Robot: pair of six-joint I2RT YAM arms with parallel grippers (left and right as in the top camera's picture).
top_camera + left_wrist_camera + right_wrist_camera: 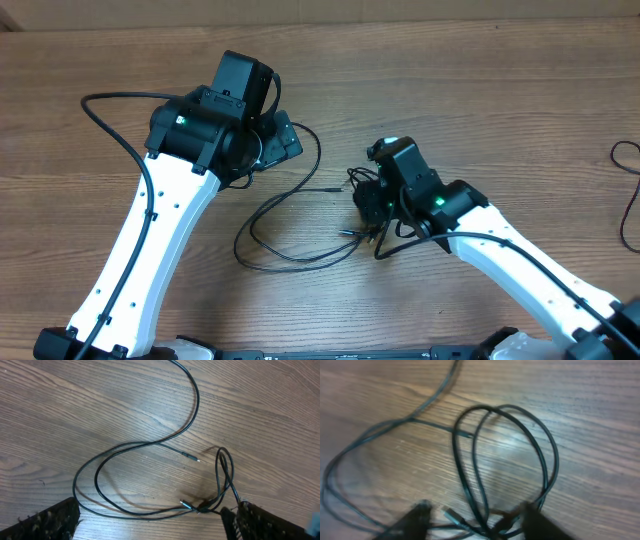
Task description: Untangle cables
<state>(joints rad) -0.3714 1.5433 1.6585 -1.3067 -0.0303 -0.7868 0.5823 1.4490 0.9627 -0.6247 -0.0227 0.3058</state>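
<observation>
The cables (290, 225) are thin black cords lying in long loops on the wooden table, running into a small tangle (368, 232) with plug tips. My right gripper (375, 215) is over that tangle. In the right wrist view its blurred fingers (477, 522) are open and straddle the crossing strands and a plug (454, 515), with two tall loops (510, 450) beyond. My left gripper (285, 135) is farther back left, apart from the cords. In the left wrist view it is open (150, 525) and empty, with the loops (125, 480) and knot (202, 506) ahead of it.
The left arm's own thicker black cable (110, 110) arcs out to the left. Another black cable (628, 190) curves at the table's far right edge. A free plug tip (192, 458) lies on the table (480, 90) between the loops.
</observation>
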